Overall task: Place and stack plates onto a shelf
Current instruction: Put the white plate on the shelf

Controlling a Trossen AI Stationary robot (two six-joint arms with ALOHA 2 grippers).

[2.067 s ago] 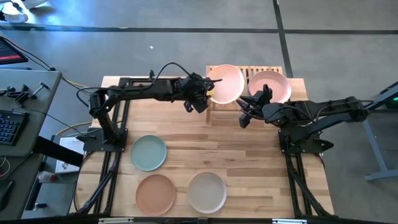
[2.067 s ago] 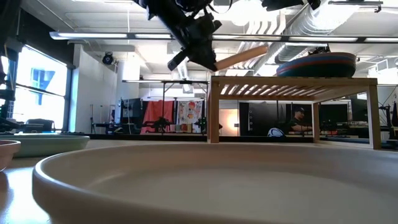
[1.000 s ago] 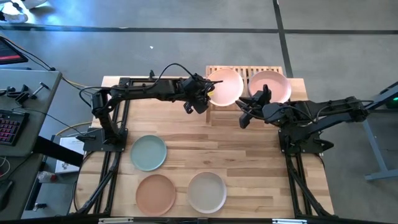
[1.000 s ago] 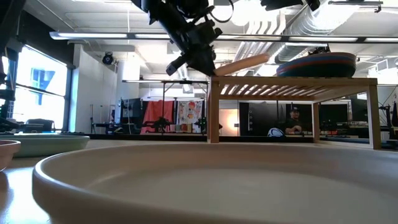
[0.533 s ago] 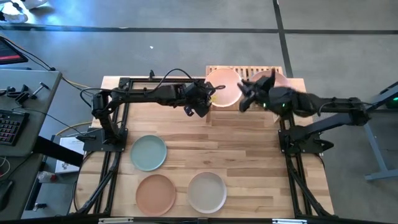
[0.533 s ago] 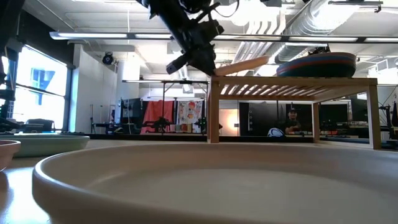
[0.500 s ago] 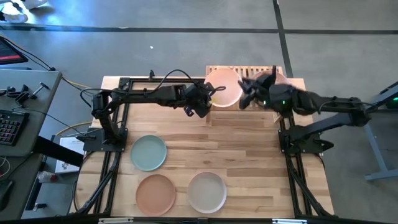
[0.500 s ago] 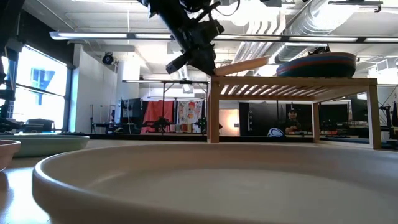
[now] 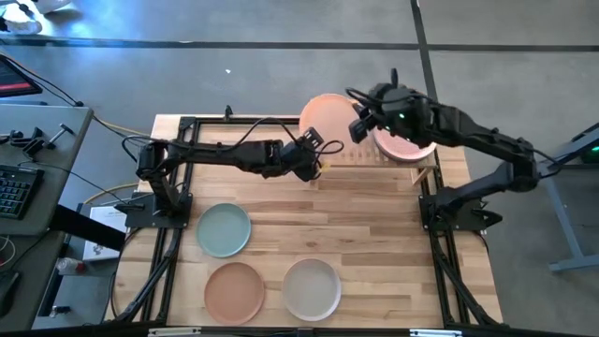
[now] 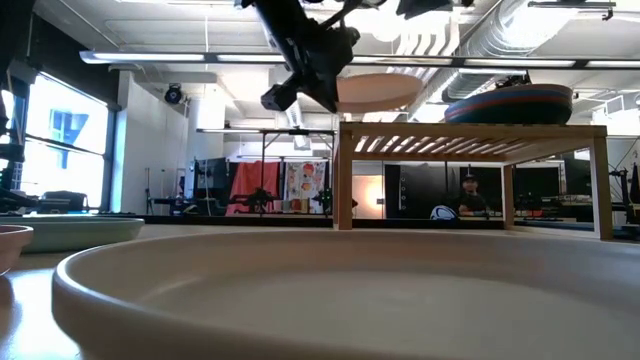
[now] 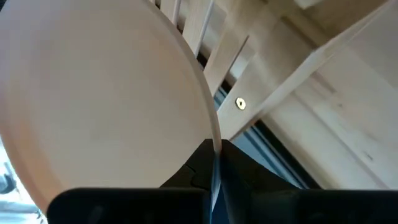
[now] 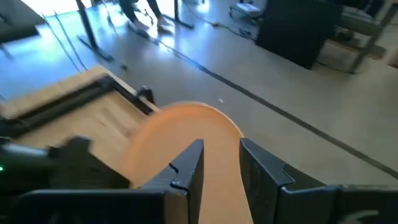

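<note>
Fingers of the left gripper [image 9: 316, 165] pinch the pink plate's [image 9: 325, 117] rim above the shelf [image 10: 470, 133]; right fingers [image 12: 186, 167] parted.

- High view: overhead, looking straight down on the whole table [image 9: 374, 234].
- Low view: table-top height, facing the shelf [image 10: 470, 135] and room.
- Wrist views: both close on the same pink plate [image 11: 93, 106], also visible from overhead.

We are seeing the left gripper [image 10: 335, 97] holding a pink plate [image 10: 378, 91] tilted above the shelf [image 10: 470, 133], beside stacked plates [image 10: 510, 105] resting on it
</note>
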